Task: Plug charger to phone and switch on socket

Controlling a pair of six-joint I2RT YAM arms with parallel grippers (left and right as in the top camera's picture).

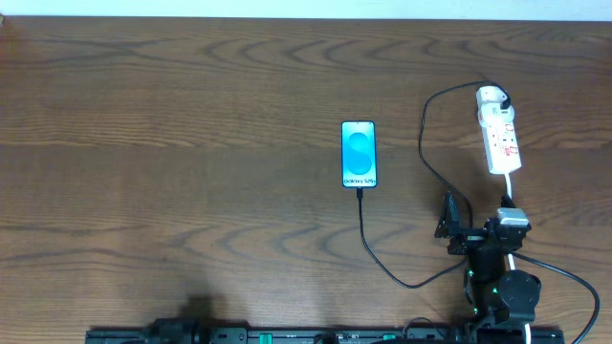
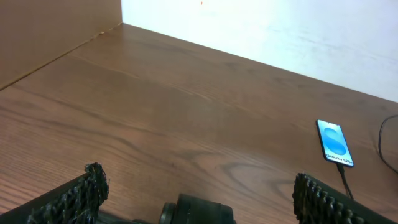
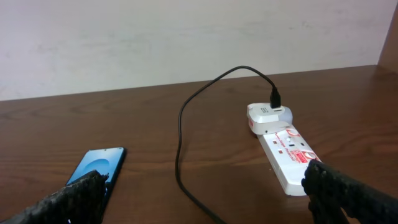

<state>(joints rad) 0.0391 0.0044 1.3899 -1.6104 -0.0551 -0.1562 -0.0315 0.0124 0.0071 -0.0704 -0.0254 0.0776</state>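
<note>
Seen from overhead, the phone [image 1: 359, 154] lay flat near the middle of the wooden tabletop [image 1: 172, 124], its blue screen up and its dark lettering at the near end. The charger [image 1: 365, 239] met the middle of that near short edge. Its thin black cable ran toward the robot, bent right, then looped up to the far end of the socket [image 1: 499, 134]. The socket lay lengthwise at the right of the tabletop, well apart from the phone. Its thick white cord [image 1: 512, 186] led down to the right arm [image 1: 497, 263]. The right jaws hung just short of the socket's near end, spread wide and holding nothing.

In the left wrist view, the left jaws stood wide apart over bare wood, one ribbed finger [image 2: 74, 199] at each lower corner and nothing between them. The phone [image 2: 334, 143] lay far off to the right, with the charger [image 2: 344, 177] trailing from its near edge.

In the right wrist view, the right jaws gaped, a finger [image 3: 348, 193] low at either side. The socket [image 3: 286, 155] lay ahead on the right, with its near end just beside the right-hand finger. At its far end the charger's black plug [image 3: 275, 98] sat in a white adapter block [image 3: 266, 117]. The cable arched left and came down between socket and phone [image 3: 96, 167], which lay just beyond the left-hand finger.
</note>
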